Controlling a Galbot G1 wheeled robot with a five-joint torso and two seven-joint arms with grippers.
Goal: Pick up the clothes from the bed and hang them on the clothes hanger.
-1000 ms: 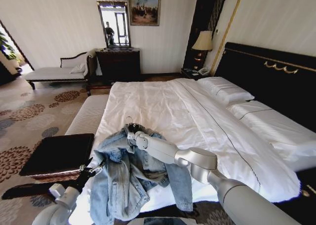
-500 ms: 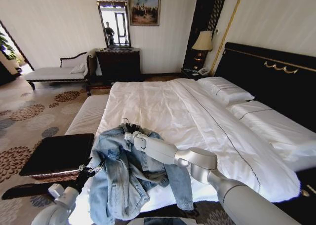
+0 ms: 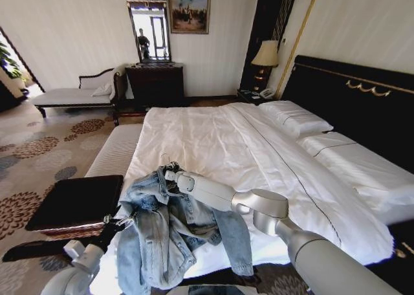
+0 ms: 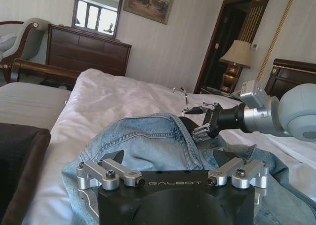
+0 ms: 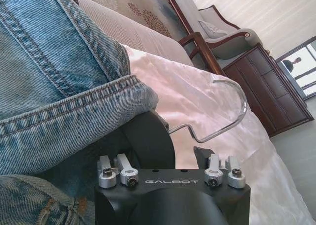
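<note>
A light-blue denim jacket (image 3: 169, 233) is seen crumpled near the foot corner of the bed (image 3: 213, 140), draped over the edge of the white sheets, with part of it hanging down toward the floor. The right gripper (image 3: 170, 173) is extended over the upper, collar end of the jacket, and the clothes hanger (image 5: 148, 138) is there: in the right wrist view its black body is seen between the open fingers, with the silver hook (image 5: 224, 111) curving out beyond them over the white sheet. The denim collar (image 5: 74, 104) lies against the hanger's black body, partly folded over it, so that most of the hanger is hidden under the fabric. In the left wrist view the right gripper (image 4: 200, 121) is seen at the far side of the denim mound, with the thin hook (image 4: 183, 94) standing up just above the cloth. The left gripper (image 3: 116, 222) is held low beside the bed's corner, just beside the hanging side of the jacket but apart from it; its fingers (image 4: 106, 171) are spread wide with nothing between them. A dark bench (image 3: 74, 201) stands beside the bed near the left arm.
</note>
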